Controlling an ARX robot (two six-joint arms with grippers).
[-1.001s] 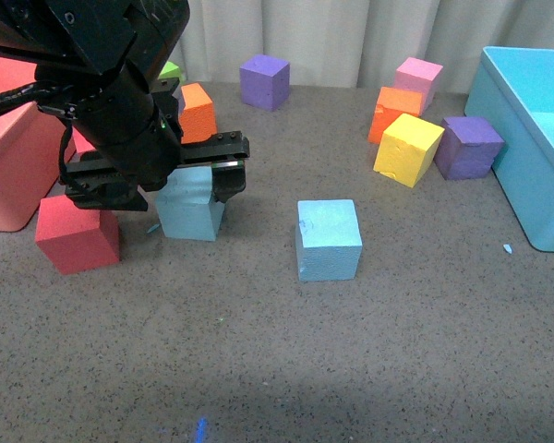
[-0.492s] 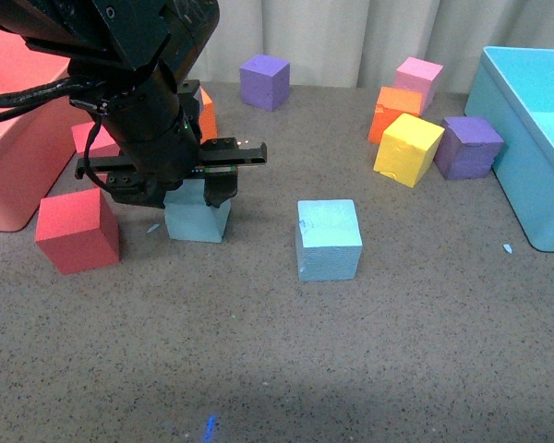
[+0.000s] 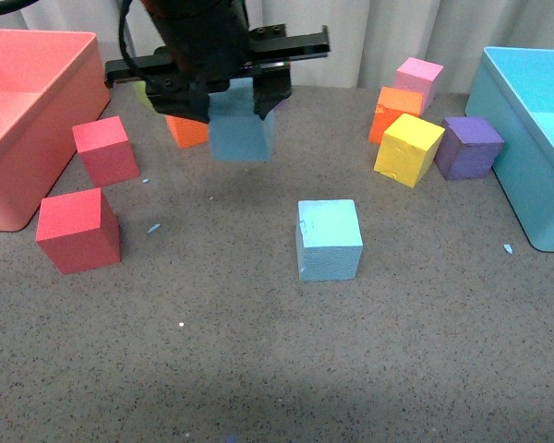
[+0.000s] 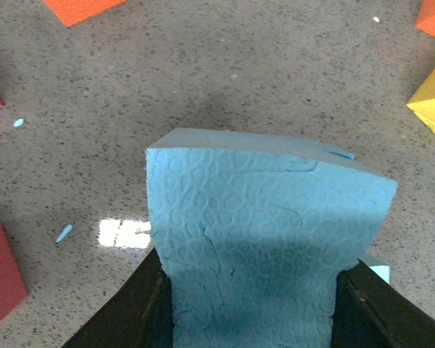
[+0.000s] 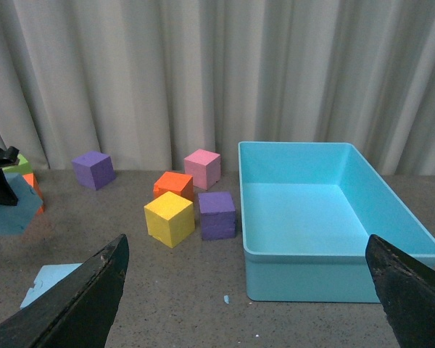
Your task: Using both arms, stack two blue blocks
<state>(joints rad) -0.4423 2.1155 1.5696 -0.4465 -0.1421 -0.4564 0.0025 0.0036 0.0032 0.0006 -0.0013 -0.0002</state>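
Grey-brown speckled tabletop point(image 3: 258, 351), pale pleated curtain point(image 5: 203, 72) behind.

Item 1: left gripper point(image 3: 238, 106), black with a wide flat bar, at the rear left of the table. Its fingers point(image 4: 141, 304) press on two opposite sides of one blue block point(image 3: 243, 134). The block hangs clear of the table with its shadow below, and the left wrist view shows its crackled face filling the space between the fingers.

Item 2: second blue block point(image 3: 328, 238), resting flat near the middle of the table. It lies nearer the robot and to the right of the held one, well apart from it. One corner of it shows in the right wrist view.

Item 3: right gripper point(image 5: 246, 243), seen only in its own wrist view. Its two black fingers stand wide apart with nothing between them.

Item 4: turquoise bin point(image 3: 526, 138) at the right edge.

Item 5: coral bin point(image 3: 37, 55) at the left edge.

Item 6: two red cubes, one point(image 3: 78, 231) just beside the coral bin's near corner and one point(image 3: 104, 150) further back.

Item 7: an orange cube point(image 3: 186, 132), partly hidden behind the left gripper.

Item 8: cluster near the turquoise bin, made up of a yellow cube point(image 3: 408, 149), a second orange cube point(image 3: 392, 111), a pink cube point(image 3: 418, 78) and a purple cube point(image 3: 468, 148).

Item 9: second purple cube point(image 5: 93, 170), near the curtain, seen in the right wrist view.
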